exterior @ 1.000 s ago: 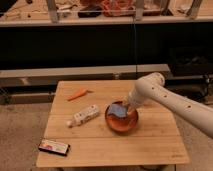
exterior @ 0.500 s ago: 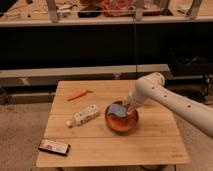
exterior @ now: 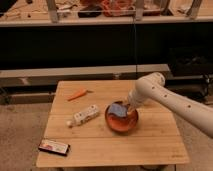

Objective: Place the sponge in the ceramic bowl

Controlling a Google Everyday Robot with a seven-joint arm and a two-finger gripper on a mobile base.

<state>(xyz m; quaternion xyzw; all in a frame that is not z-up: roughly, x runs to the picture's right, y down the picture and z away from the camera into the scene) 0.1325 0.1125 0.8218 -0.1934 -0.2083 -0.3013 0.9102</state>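
Wooden table (exterior: 100, 146), dark shelving (exterior: 75, 45), pale floor (exterior: 20, 127)

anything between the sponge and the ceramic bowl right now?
Nothing visible. The sponge sits over the ceramic bowl, with the gripper right at it. The carrot and white bottle lie left of the bowl on the table, out of the way.
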